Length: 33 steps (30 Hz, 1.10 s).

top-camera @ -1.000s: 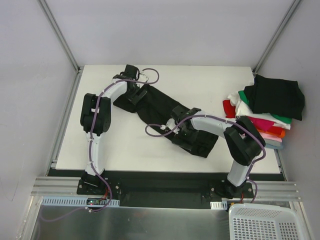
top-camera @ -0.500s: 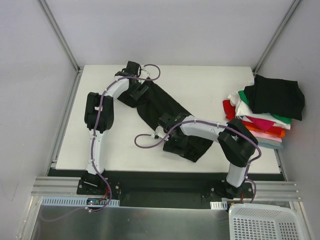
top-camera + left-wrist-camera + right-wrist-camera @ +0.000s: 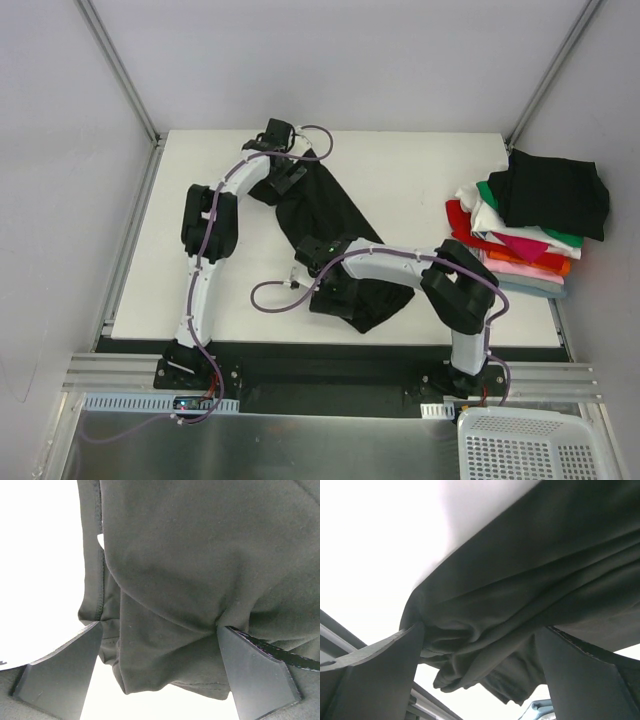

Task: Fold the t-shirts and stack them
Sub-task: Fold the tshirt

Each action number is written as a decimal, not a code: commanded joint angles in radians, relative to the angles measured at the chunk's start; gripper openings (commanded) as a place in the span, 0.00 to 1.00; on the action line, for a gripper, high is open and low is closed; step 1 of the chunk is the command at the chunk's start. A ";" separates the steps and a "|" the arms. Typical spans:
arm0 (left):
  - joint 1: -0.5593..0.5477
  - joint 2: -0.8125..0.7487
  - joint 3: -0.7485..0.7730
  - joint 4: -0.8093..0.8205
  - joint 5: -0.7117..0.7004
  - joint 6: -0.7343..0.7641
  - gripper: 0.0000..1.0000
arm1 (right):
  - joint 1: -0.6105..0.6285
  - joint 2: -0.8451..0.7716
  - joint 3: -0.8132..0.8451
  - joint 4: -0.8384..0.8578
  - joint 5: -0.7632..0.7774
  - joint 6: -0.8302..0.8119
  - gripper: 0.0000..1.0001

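Left gripper [image 3: 283, 176] open at the far end of the black t-shirt [image 3: 335, 212], right gripper [image 3: 332, 288] open at its near end, the cloth running diagonally over the table [image 3: 420, 170], well apart from the folded stack [image 3: 552, 195].

Tabletop [image 3: 400, 170] seen from a fixed camera above and behind the arm bases, each wrist view aimed along its own jaws, held close to the black t-shirt [image 3: 335, 212], shared by all three views
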 commanded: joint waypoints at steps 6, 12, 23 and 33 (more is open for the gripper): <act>-0.044 0.076 0.103 0.001 -0.047 0.045 0.99 | 0.081 0.042 0.116 -0.027 -0.015 0.015 0.96; -0.047 0.122 0.181 0.022 -0.076 0.090 0.99 | 0.121 0.068 0.153 -0.035 -0.008 0.018 0.96; -0.065 0.168 0.232 0.140 -0.110 0.208 0.99 | 0.156 0.124 0.254 -0.058 -0.017 -0.001 0.96; -0.111 0.251 0.304 0.229 -0.078 0.294 0.99 | 0.161 0.151 0.286 -0.047 -0.019 -0.015 0.96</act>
